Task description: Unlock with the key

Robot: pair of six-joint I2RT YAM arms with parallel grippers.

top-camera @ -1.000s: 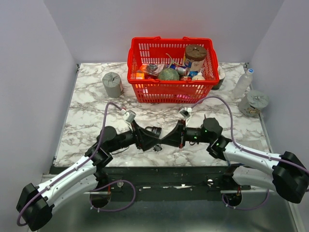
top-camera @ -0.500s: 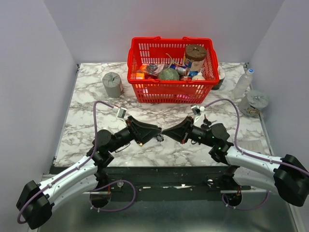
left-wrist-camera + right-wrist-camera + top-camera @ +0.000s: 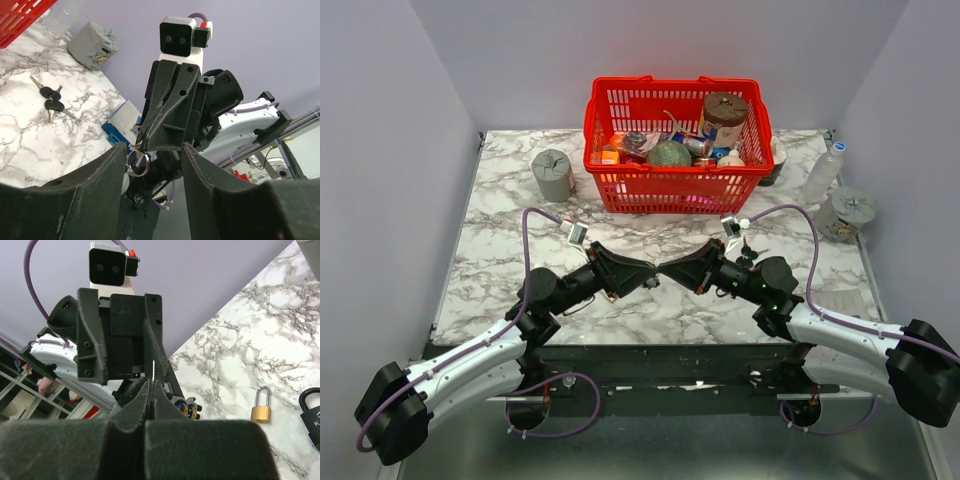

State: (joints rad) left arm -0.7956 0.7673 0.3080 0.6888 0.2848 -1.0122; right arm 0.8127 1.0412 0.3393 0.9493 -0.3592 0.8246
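The dark-headed key bunch point(image 3: 51, 100) is seen lying on the marble table point(image 3: 20, 135), apart from the right gripper point(image 3: 138, 146), which is clamped on a small ringed silver key point(image 3: 137, 161) and faced tip to tip by the left gripper point(image 3: 648, 280), fingers half open.

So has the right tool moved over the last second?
Yes. The right tool, shut on a key ring, has drawn up-frame toward the red basket; its wrist camera sits further right along the basket's front wall than before.
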